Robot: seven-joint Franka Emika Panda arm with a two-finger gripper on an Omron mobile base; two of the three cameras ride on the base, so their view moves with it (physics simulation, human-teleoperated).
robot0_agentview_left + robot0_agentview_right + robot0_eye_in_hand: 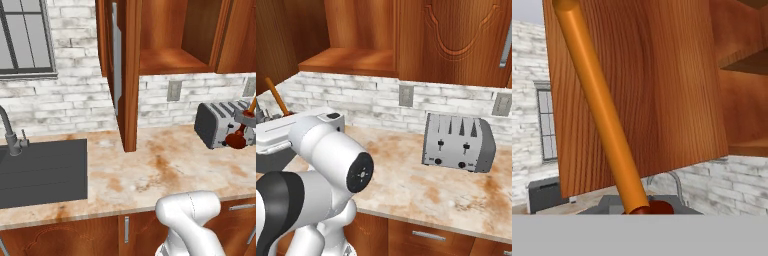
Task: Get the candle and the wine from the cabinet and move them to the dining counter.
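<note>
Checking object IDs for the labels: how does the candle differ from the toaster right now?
The candle is a thin orange taper in a dark red holder, tilted and held in the gripper above the counter; the toaster is a boxy grey appliance standing flat on the counter. Both are near the brick wall.

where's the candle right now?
The candle is out of the cabinet, held tilted in the gripper at the right edge of the left base view, just in front of the toaster, above the counter.
</note>
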